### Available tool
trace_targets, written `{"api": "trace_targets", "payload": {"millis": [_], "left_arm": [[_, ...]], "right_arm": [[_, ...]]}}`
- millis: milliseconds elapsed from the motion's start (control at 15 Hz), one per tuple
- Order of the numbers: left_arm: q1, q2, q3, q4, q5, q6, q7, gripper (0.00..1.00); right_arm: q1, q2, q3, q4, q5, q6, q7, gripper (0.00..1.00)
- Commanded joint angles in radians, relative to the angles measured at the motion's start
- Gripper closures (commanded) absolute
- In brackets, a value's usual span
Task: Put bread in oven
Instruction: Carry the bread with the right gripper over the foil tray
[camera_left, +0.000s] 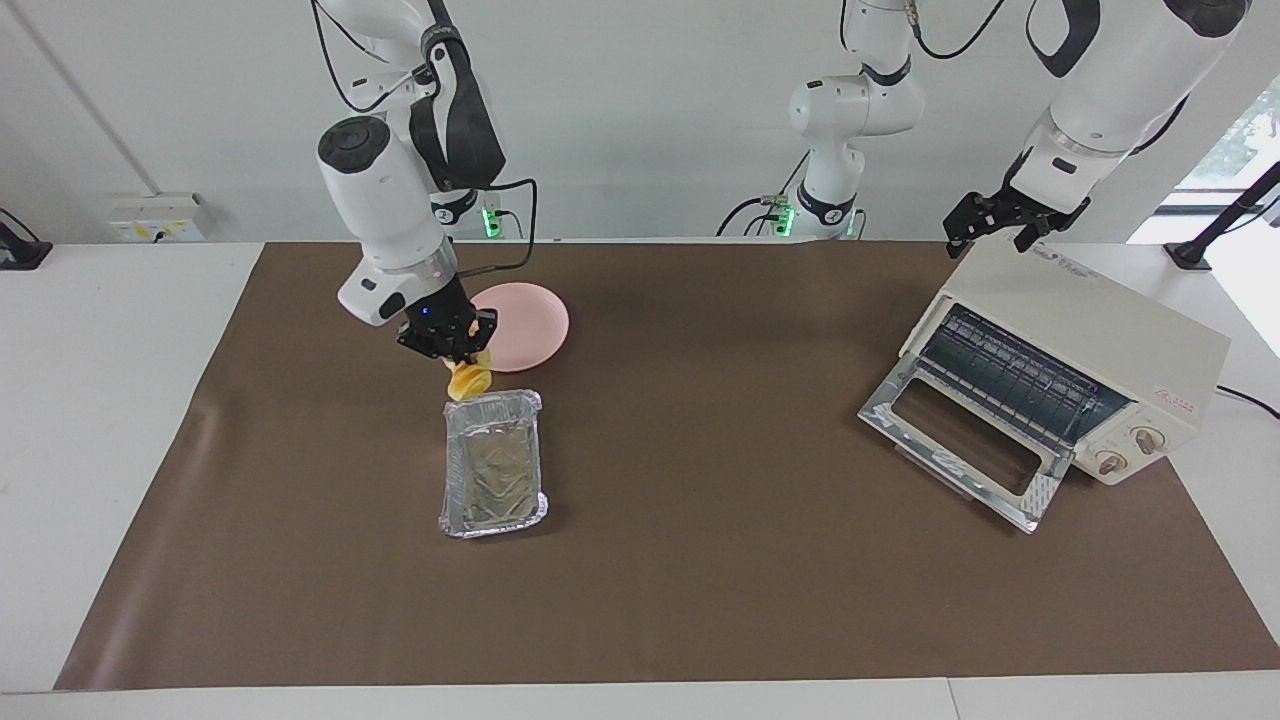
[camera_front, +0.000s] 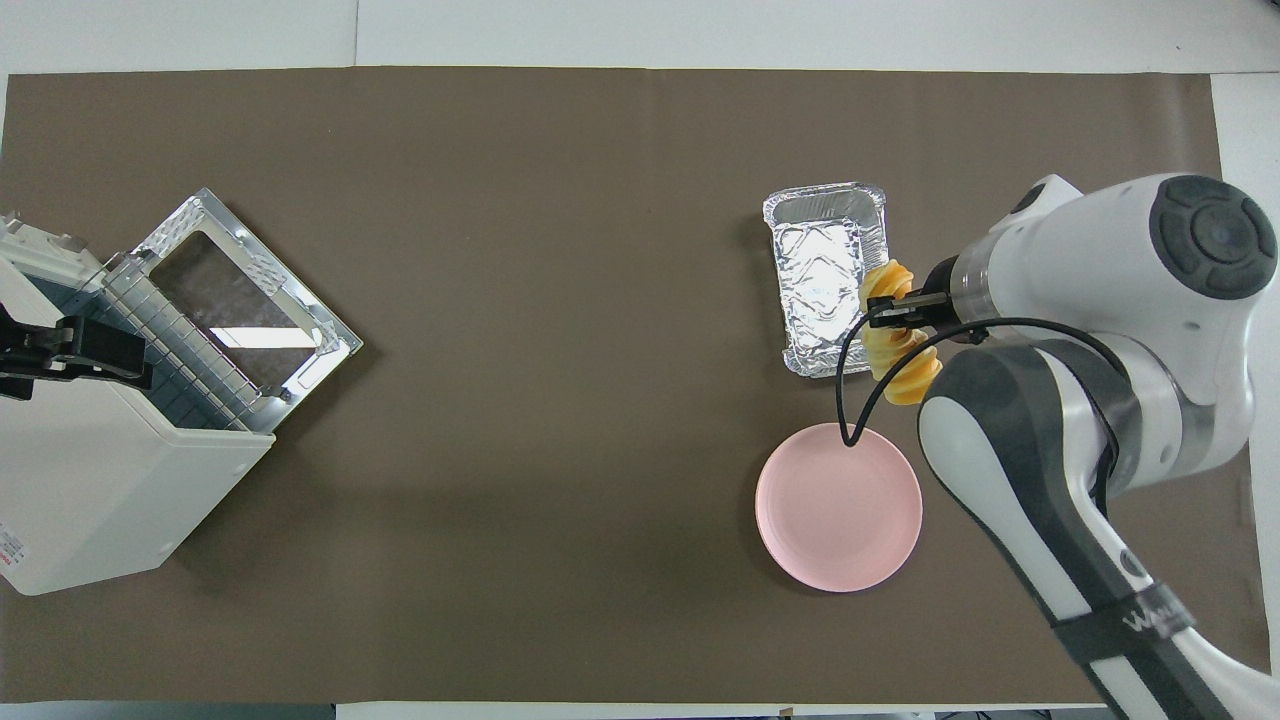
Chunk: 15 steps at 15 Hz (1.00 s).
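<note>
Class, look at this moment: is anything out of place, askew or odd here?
Only mildly. The oven sits askew on the mat, door dropped open. The bread hangs from the right gripper near the foil tray. The left gripper waits over the oven.
</note>
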Motion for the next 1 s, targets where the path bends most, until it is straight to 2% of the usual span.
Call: {"api": "trace_targets", "payload": {"millis": [0,133,333,533,667,933], "left_arm": [[0.008,-0.013,-0.001,-0.006,-0.016,-0.009,0.001,0.0],[0.008,-0.013,-0.001,-0.006,-0.016,-0.009,0.001,0.0],[0.008,-0.013,-0.001,-0.006,-0.016,-0.009,0.001,0.0],[0.008,-0.013,-0.001,-0.006,-0.016,-0.009,0.001,0.0],[0.008,-0.013,-0.001,-0.006,-0.016,-0.007,0.001,0.0],[0.008,-0.013,-0.001,-0.006,-0.016,-0.009,0.001,0.0]], "right_arm": [[-0.009,0.201,0.006,0.211,0.021,-0.012,0.011,1.0],[-0.006,0.275,0.006,0.29,0.04,-0.006,0.031,1.0],[0.005,0.337,0.006,0.298,0.105,0.064,0.086,1.0],[0.017,0.352,0.007,0.275,0.111,0.111,0.13,1.0],[0.022,0.352,0.007,0.218,0.11,0.18,0.134,1.0],[0.023,0.348,0.007,0.173,0.11,0.195,0.132,1.0]]}}
